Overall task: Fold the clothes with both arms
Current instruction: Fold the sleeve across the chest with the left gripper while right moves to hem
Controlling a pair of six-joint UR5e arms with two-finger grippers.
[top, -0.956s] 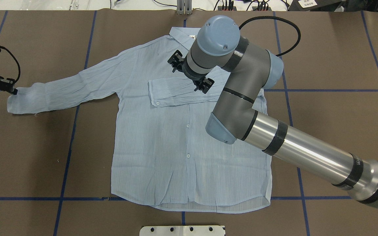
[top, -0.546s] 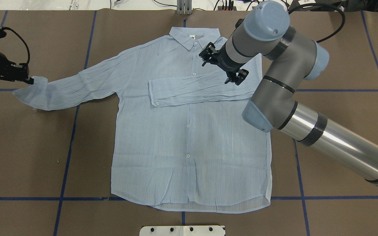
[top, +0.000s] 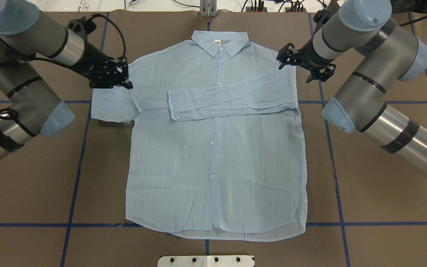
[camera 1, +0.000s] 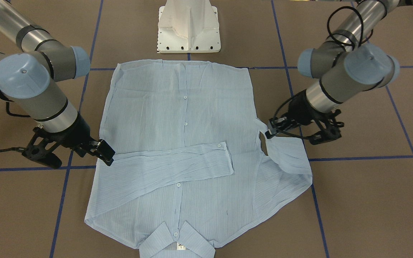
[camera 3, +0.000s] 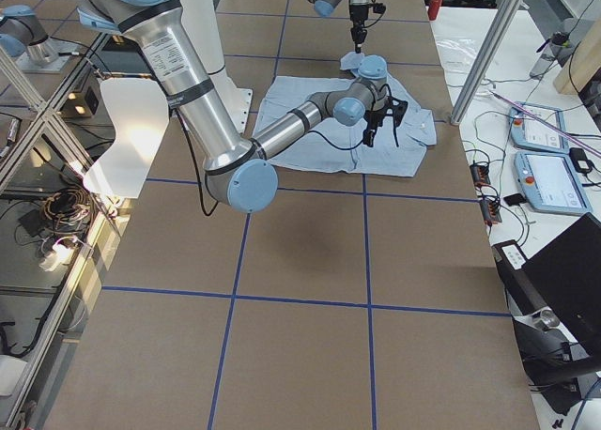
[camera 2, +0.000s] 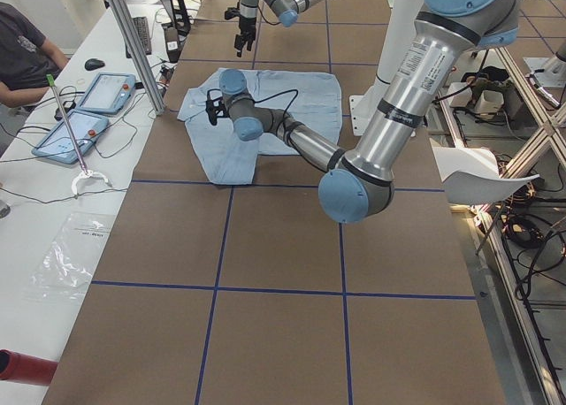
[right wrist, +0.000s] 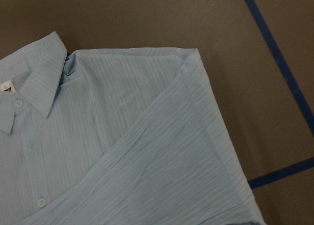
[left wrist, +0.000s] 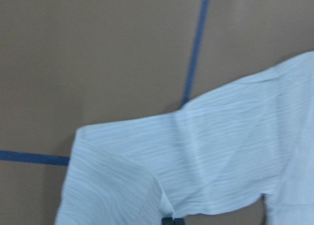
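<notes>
Sleeve (top: 111, 105) now closer in, its end between left fingers (top: 123, 82)

Shirt (camera 1: 185, 104): the front view's bottom edge cuts off part of its collar (camera 1: 176, 240).
Left gripper (left wrist: 170, 220): its own camera shows only a tiny dark bit at the bottom edge, and that picture is blurry.
Sleeve tip (top: 111, 107): from above, the black gripper hides where it is held.
White base (top: 206, 260): cut off at the bottom, seen from above.

The left gripper (camera 1: 268, 133), angled downward, has its jaws pinched together; the right gripper (top: 295, 72) has jaws spread wide.
</notes>
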